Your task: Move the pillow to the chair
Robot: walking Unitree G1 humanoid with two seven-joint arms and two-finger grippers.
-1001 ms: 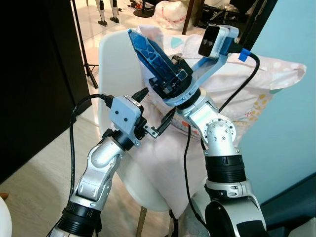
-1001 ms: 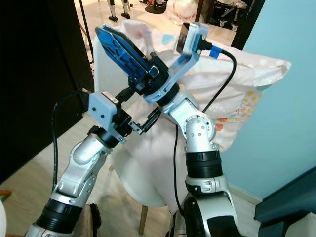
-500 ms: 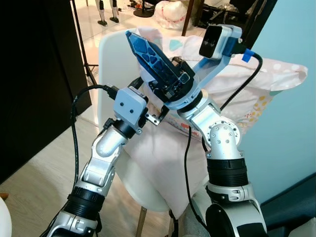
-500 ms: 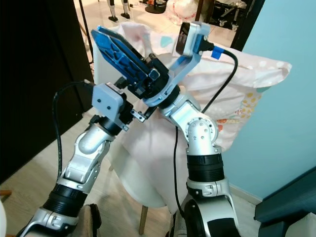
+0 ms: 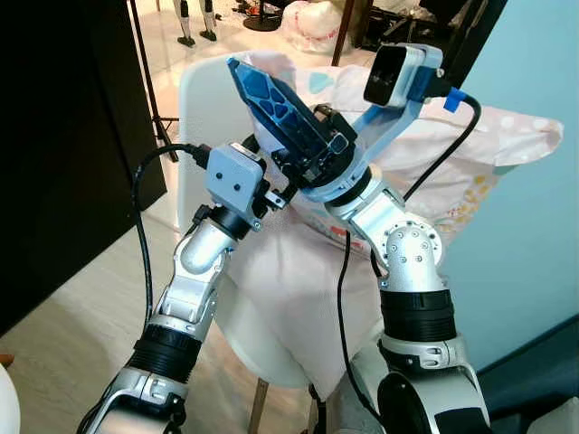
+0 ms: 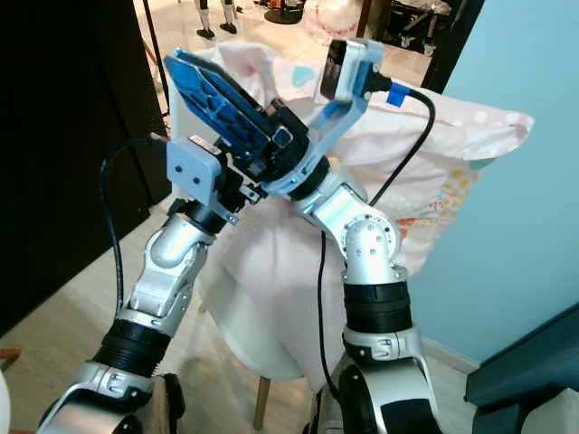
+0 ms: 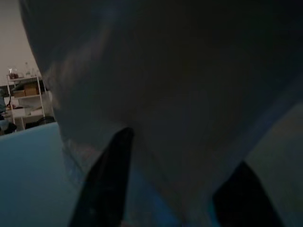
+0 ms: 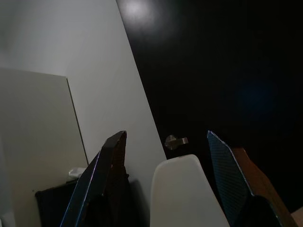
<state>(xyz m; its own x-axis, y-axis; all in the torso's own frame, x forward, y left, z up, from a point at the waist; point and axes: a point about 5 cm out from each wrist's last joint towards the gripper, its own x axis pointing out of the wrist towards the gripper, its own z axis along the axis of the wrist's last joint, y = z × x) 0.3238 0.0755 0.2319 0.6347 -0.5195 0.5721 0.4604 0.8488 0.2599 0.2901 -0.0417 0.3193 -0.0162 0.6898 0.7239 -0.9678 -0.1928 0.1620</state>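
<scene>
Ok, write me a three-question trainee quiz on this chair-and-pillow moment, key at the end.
1. True or false: the pillow rests on the white chair.
2. Which gripper points up and away from the pillow, fingers apart and empty?
A. left gripper
B. right gripper
3. Fill in: the wall beside the chair, on the robot's right, is light ____.

Key:
1. True; it leans against the backrest and drapes over the seat.
2. B; the left gripper is tucked close against the pillow's fabric.
3. Blue.

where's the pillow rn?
In the left eye view the pillow lies on the white chair, propped against its backrest, directly behind both raised arms, beside the light blue wall on the right.
</scene>
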